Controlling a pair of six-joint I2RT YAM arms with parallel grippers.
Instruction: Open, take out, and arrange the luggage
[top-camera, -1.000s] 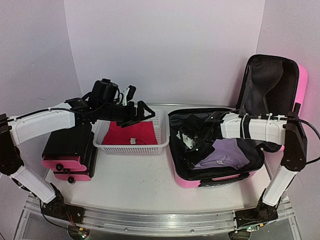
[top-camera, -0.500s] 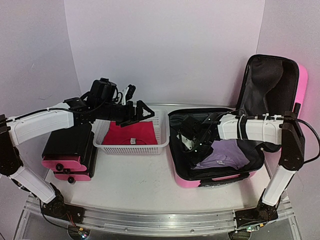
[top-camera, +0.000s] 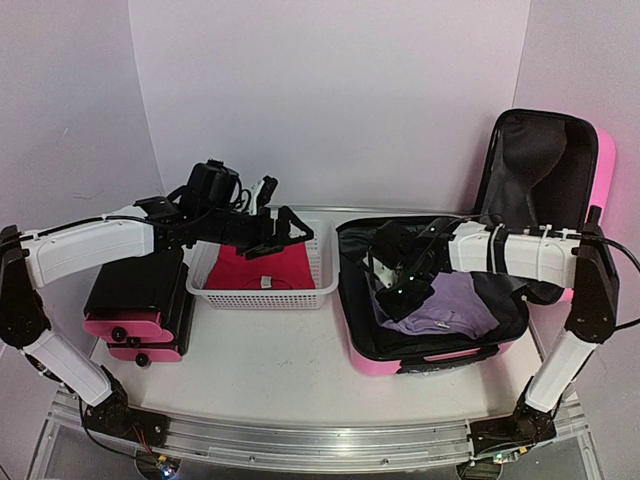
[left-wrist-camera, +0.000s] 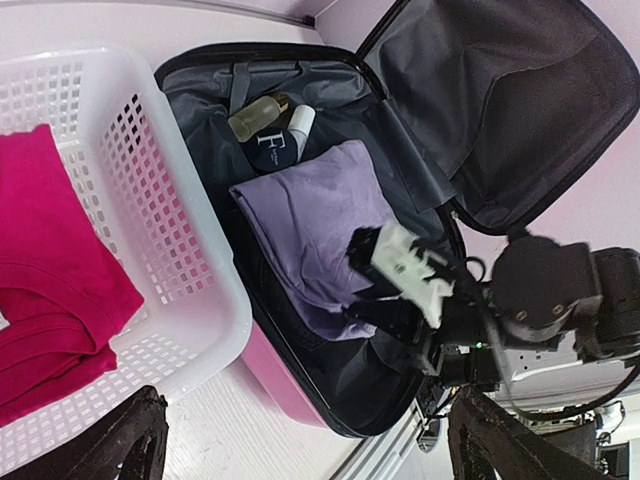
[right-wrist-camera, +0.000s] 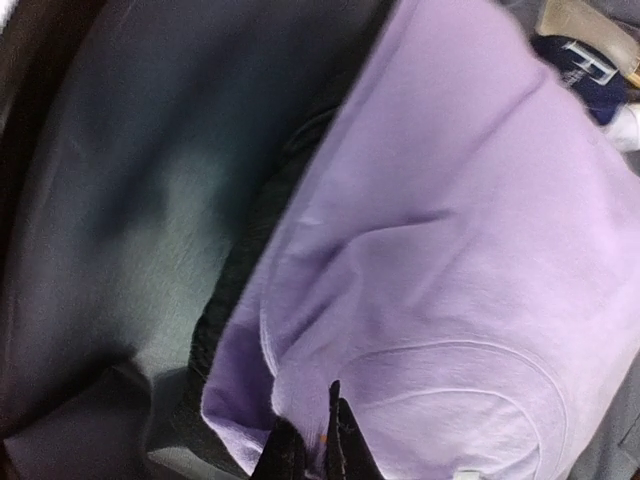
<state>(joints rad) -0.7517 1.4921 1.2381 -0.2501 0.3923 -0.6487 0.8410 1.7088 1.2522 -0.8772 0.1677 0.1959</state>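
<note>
- Top external view: finds the luggage (top-camera: 381, 365) lying open at the right of the table (top-camera: 270, 350), lid standing upright.
- Right wrist view: catches the right gripper (right-wrist-camera: 312, 445) pinched closed on a fold of the lavender shirt (right-wrist-camera: 450, 250) inside it.
- Shows the left gripper (top-camera: 293, 238) spread wide, holding nothing, above the white basket (top-camera: 262, 297) with the red garment (top-camera: 255, 268).

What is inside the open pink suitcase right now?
In the suitcase, a lilac shirt lies on a dark garment; beside them a tan bottle, a white tube and a navy item marked F. Anything beneath the clothes is hidden.
</note>
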